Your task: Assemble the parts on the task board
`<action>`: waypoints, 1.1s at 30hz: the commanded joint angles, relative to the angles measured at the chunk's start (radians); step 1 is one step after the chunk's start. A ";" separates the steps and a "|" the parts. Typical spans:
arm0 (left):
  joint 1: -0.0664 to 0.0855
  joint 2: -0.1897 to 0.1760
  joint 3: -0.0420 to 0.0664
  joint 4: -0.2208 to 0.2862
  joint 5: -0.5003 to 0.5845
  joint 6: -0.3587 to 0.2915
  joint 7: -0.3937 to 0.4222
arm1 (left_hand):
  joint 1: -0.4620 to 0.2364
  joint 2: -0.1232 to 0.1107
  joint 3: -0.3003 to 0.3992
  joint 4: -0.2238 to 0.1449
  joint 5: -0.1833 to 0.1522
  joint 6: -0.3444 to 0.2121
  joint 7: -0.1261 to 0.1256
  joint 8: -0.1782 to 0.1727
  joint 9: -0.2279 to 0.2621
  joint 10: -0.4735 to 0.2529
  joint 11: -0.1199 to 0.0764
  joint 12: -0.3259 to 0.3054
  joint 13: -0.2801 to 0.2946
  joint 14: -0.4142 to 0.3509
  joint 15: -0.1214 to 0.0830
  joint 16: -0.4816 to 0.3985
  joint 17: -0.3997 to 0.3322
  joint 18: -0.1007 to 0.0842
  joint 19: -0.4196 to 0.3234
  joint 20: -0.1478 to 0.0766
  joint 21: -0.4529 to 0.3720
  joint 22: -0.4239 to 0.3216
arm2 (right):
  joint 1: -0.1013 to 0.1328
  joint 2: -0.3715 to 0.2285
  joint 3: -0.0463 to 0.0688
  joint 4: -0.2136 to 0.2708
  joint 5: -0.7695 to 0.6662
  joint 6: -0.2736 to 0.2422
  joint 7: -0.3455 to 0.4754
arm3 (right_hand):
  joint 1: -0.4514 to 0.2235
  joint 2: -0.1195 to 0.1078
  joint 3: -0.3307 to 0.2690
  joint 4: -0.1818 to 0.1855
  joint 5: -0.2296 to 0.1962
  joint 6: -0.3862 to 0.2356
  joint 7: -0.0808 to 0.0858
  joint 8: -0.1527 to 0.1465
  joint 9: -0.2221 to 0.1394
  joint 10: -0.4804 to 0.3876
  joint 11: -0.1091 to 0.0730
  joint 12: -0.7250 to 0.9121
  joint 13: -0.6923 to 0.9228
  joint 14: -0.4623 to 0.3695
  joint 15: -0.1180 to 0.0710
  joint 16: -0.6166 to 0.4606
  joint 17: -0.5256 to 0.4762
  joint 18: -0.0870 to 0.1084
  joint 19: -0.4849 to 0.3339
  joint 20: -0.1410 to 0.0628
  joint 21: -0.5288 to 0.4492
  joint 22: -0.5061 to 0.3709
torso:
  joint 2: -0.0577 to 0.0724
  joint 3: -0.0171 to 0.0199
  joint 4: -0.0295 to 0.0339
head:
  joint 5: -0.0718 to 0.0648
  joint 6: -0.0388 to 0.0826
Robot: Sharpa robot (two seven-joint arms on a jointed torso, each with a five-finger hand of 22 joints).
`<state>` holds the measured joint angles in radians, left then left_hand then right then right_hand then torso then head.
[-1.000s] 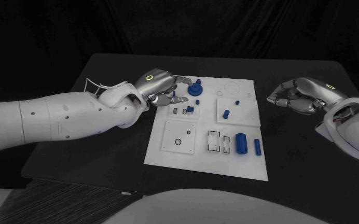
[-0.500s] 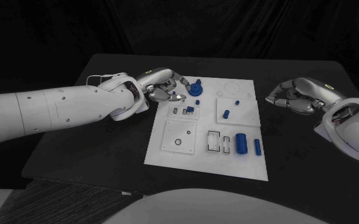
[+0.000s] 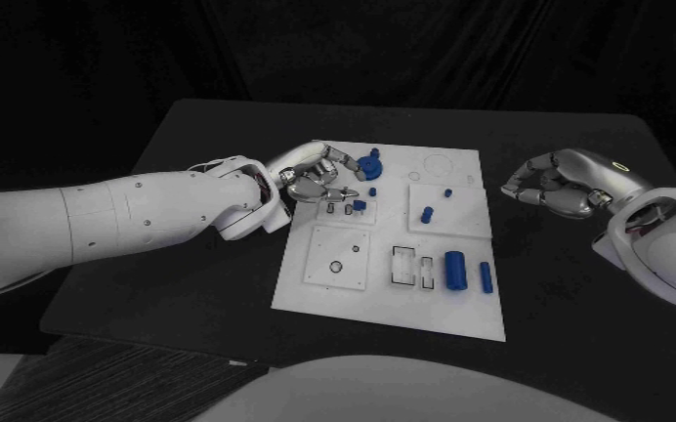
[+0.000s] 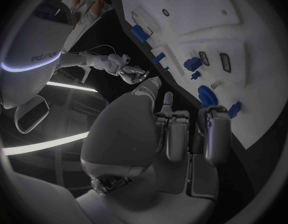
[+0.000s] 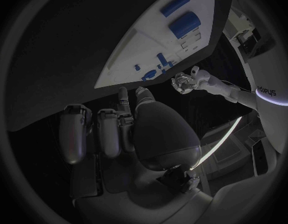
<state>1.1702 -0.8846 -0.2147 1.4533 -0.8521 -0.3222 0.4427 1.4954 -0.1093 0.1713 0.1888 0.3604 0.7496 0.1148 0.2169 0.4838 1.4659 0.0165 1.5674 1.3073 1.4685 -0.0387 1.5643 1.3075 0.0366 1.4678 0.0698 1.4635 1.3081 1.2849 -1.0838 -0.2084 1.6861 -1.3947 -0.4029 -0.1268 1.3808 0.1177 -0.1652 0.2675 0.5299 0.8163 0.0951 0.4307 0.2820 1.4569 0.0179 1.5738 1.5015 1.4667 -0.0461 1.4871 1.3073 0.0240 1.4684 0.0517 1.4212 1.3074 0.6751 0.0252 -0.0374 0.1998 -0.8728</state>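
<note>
Hovering over the far left corner of the task board [image 3: 388, 290], the left hand [image 3: 313, 180] has its fingers curled in; whether they pinch anything I cannot tell. Just beside it stands a blue round part [image 3: 369, 165]. Two blue cylinders [image 3: 455, 270] lie near the board's near right edge. Right hand [image 3: 561, 182] sits off the board's right side, fingers curled in, holding nothing.

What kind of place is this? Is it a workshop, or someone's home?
Most likely a robot test or demo room, not a home. A black table stands before dark drapes and bears a white task board with small blue parts. The left hand works at the board; the right hand waits beside it.
</note>
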 commanded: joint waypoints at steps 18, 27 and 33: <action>-0.030 0.035 0.001 -0.017 0.004 -0.066 -0.063 | 0.005 0.015 -0.023 -0.011 -0.035 -0.075 0.008 0.044 0.007 0.105 0.015 0.003 0.263 0.102 0.015 0.007 0.263 -0.008 0.036 0.015 -0.010 0.224 | -0.006 -0.005 0.001 0.003 -0.002 -0.014 0.009 | 0.005 0.002 0.000 0.001 0.002 0.006 -0.001 -0.006 -0.001 0.114 -0.005 -0.003 0.069 0.071 -0.009 -0.001 0.098 0.015 0.032 0.003 -0.001 0.211 | -0.006 0.0044 -0.0029 | 0.006 0.000; -0.038 0.035 0.001 -0.022 -0.060 -0.051 -0.092 | 0.013 0.020 -0.023 -0.019 -0.021 -0.080 0.009 0.069 0.014 0.105 0.016 0.003 0.263 0.102 0.015 0.007 0.263 -0.007 0.034 0.016 -0.012 0.223 | -0.007 -0.005 0.001 0.001 -0.002 -0.013 0.008 | 0.005 0.002 0.000 0.001 0.002 0.006 -0.001 -0.006 -0.001 0.114 -0.005 -0.003 0.069 0.071 -0.009 -0.001 0.098 0.015 0.032 0.003 -0.001 0.211 | -0.009 0.0046 -0.0036 | 0.007 0.000; -0.041 0.041 0.001 -0.029 -0.082 -0.040 -0.103 | 0.012 0.023 -0.023 -0.019 -0.018 -0.076 0.009 0.079 0.016 0.105 0.016 0.003 0.263 0.102 0.015 0.007 0.263 -0.007 0.034 0.016 -0.012 0.223 | -0.008 -0.002 0.001 0.000 -0.002 -0.014 0.010 | 0.005 0.002 0.000 0.001 0.002 0.006 -0.001 -0.006 -0.001 0.114 -0.005 -0.003 0.069 0.071 -0.009 -0.001 0.098 0.015 0.032 0.003 -0.001 0.211 | -0.009 0.0045 -0.0038 | 0.007 0.000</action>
<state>1.1309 -0.8468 -0.2141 1.4252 -0.8950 -0.3757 0.3530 1.5093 -0.0954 0.1477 0.1737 0.3370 0.6770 0.1268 0.2915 0.4993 1.4661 0.0231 1.5674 1.3073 1.4670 -0.0299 1.5643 1.3074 0.0370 1.4675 0.0769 1.4575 1.3078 1.2795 -1.0862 -0.2085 1.6858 -1.3947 -0.4036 -0.1222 1.3801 0.1171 -0.1652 0.2675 0.5299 0.8163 0.0951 0.4307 0.2822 1.4569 0.0179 1.5764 1.5015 1.4645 -0.0478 1.4871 1.3073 0.0240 1.4684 0.0517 1.4212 1.3081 0.6666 0.0296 -0.0409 0.2076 -0.8728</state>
